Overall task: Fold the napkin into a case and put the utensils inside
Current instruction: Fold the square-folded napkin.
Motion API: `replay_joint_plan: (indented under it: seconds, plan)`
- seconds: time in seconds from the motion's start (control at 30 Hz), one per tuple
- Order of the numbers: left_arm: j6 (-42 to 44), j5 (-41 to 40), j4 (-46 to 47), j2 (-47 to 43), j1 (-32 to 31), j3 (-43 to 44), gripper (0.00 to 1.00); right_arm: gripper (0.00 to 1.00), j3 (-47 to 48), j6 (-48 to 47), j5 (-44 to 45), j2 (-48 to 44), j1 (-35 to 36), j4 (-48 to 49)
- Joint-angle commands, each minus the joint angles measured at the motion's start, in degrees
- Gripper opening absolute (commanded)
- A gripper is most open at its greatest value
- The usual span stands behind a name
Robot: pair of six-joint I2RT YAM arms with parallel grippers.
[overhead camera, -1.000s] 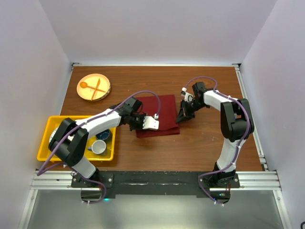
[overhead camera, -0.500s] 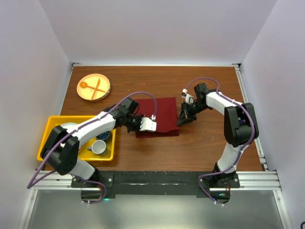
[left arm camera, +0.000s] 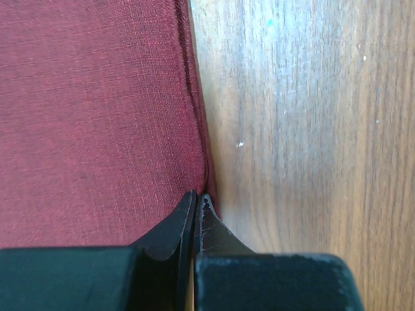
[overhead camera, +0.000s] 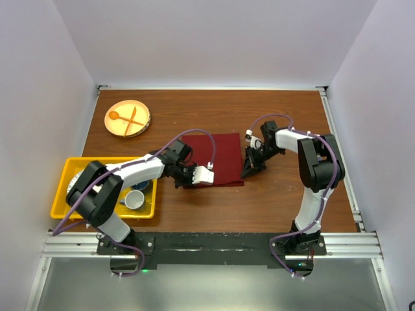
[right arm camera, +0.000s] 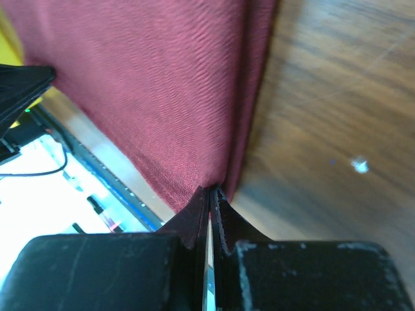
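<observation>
The left end effector [left arm camera: 197,198] has its fingers pressed together right at the hem of the napkin [left arm camera: 97,110], with the cloth's edge running into the tips, so it looks to be nipping that edge. The right end effector [right arm camera: 211,190] is likewise clamped on a fold of the maroon cloth on the opposite side. From above, the two sit at the near-left and near-right corners of the napkin [overhead camera: 220,155], which lies as a folded rectangle in the middle of the desk [overhead camera: 285,194]. Over the last second both arms have slid along the side edges toward the near edge. The right end effector [overhead camera: 249,170] has dropped closer to the near corner, and the left end effector [overhead camera: 196,176] has eased in lower, while the cloth has barely shifted. I read that as re-gripping for the next fold toward the case; the utensils lie on the plate. Bare wood lies open on the right and far sides. On the left the yellow tray [overhead camera: 61,194] sits close to the left arm's elbow, and the plate [overhead camera: 128,118] stands well apart at the far left.
</observation>
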Motion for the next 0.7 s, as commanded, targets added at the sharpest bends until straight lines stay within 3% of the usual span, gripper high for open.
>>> replay_joint_plan:
  seconds: [0.0, 0.23, 0.67]
  plan:
    - [-1.06, 0.87, 2.47, 0.54, -0.18, -1.22, 0.00, 0.00, -0.24, -1.84, 4.85, 1.17, 0.21, 2.06]
    - [-1.76, 0.43, 3.00, 0.81, -0.62, -1.22, 0.00, 0.00, 1.61, -2.99, 6.44, 2.14, 0.12, 1.02]
    - [-3.08, 2.10, -2.89, -5.00, -0.70, 2.91, 0.00, 0.00, 2.85, -3.51, 0.37, -6.30, 0.21, -6.29]
